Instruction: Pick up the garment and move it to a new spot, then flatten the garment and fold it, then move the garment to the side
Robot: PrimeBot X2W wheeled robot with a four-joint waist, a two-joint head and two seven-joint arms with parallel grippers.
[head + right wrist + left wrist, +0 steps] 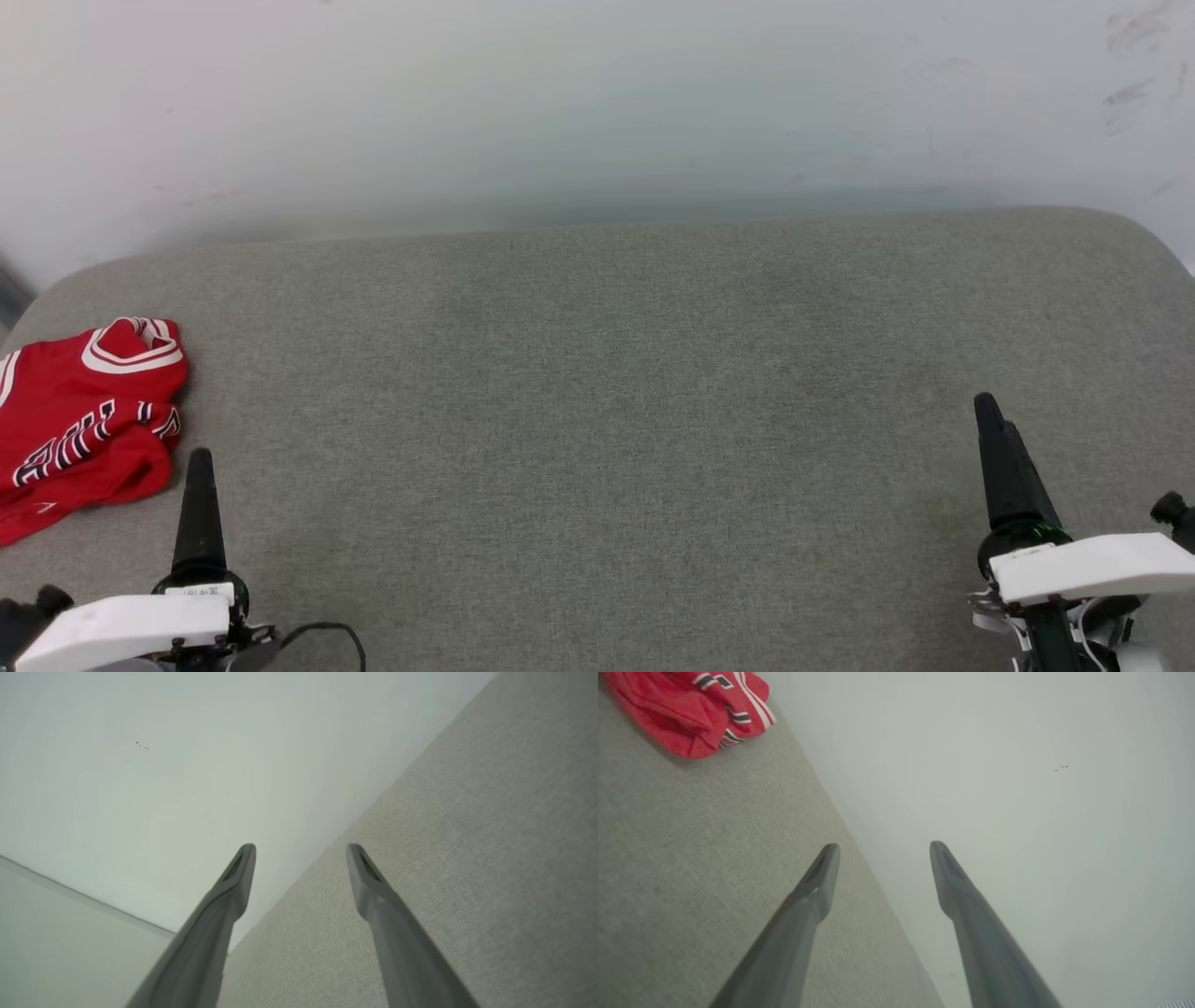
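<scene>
Red jersey (pixel 84 420) crumpled at grey cushion's (pixel 597 420) left edge, long axis near-to-far, collar farthest; left gripper (pixel 883 851) and right gripper (pixel 301 851) splayed wide, empty.

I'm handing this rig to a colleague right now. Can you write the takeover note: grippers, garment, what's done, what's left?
Left gripper: open, empty, close beside the garment but not touching it.
Right gripper: open, empty, over the right side of the grey cushion.
Garment: bunched at the cushion's far left, partly cut off by the head view's edge.
Done: nothing certain; the garment looks rumpled, not neatly folded.
Left: probably the whole job, meaning pick up, move, flatten, fold and set aside.
</scene>
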